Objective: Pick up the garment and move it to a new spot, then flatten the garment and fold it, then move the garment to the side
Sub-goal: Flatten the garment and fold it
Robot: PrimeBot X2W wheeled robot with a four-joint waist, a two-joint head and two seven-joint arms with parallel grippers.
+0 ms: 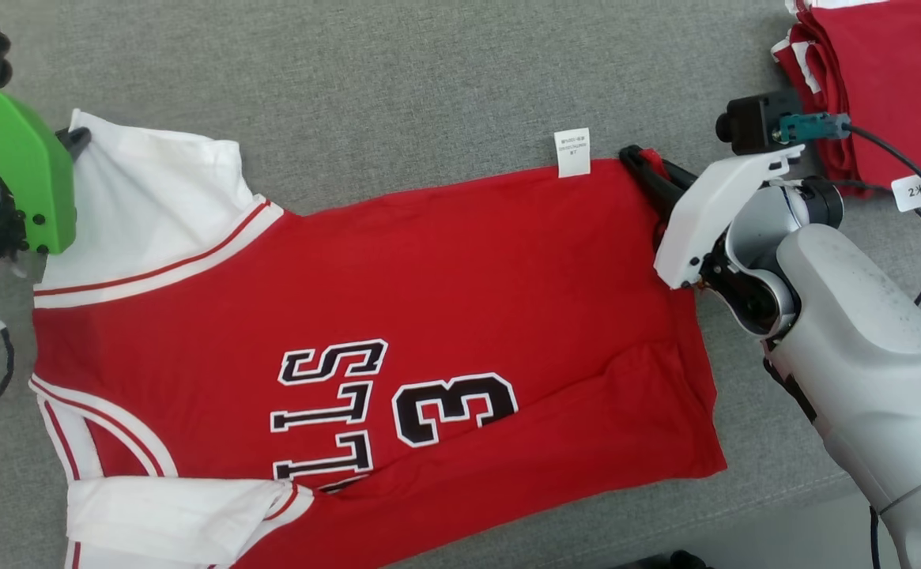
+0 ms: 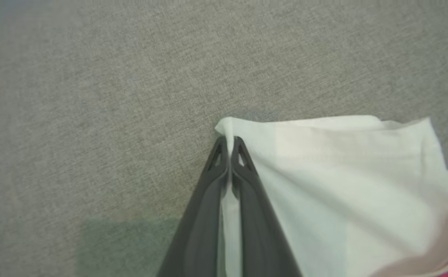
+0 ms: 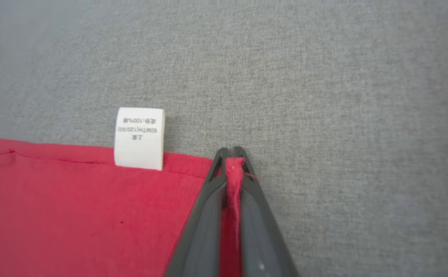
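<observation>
A red cotton jersey (image 1: 444,276) with white short sleeves, white-and-red trim and black-and-white lettering with a "3" lies spread flat across the middle of the grey woven-fabric counter (image 1: 397,79). Its collar end points to the robot's left and its hem to the right, and its lower right corner reaches close to the counter's near edge.

The left pincer (image 1: 77,141), below a bright green wrist cover (image 1: 17,158), is clamped on the far corner of the white sleeve (image 1: 144,205). In the left wrist view the two dark fingers of the left pincer (image 2: 229,144) are pressed together with a fold of the white sleeve (image 2: 343,184) pinched between them.

The right pincer (image 1: 638,158), below a white wrist cover (image 1: 713,213), is closed on the jersey's far hem corner. The right wrist view shows the right pincer (image 3: 231,154) with red cloth squeezed between its fingers.

A small white care label (image 1: 572,152) sticks out from the jersey's far edge, just beside the right pincer; its print (image 3: 139,138) is too small to read. A stack of folded red and white garments (image 1: 887,71) sits toward the counter's far right, apart from the jersey.
</observation>
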